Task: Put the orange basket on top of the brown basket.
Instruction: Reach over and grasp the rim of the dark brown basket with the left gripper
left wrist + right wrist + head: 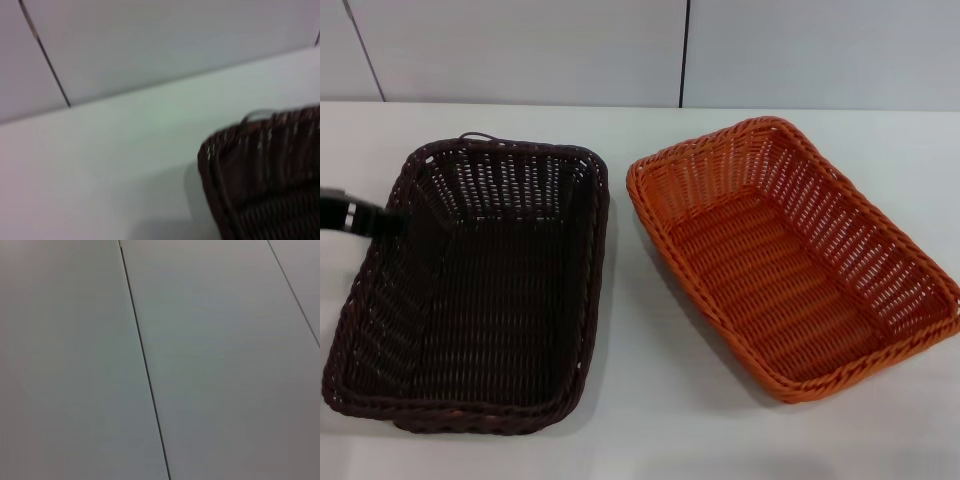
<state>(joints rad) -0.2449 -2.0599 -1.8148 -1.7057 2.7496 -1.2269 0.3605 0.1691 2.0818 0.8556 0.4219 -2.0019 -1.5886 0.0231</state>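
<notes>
Orange basket [795, 255]: we see it resting on the white counter [650, 420], just beside the brown one, on its right, a narrow gap between.
Brown basket [475, 285]: on the counter's left half.
Left end effector [365, 217]: at the brown basket's left rim, well apart from the orange basket; we cannot tell its finger state.
Right end effector: we do not see it.

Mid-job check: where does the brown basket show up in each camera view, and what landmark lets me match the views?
Head view: the brown basket fills the left half of the white table, apart from the orange basket.
Left wrist view: only one corner of it shows, at the lower right edge of the picture.
Right wrist view: not in it; only wall panels.
Shared landmark: the dark seam between the wall panels.
</notes>
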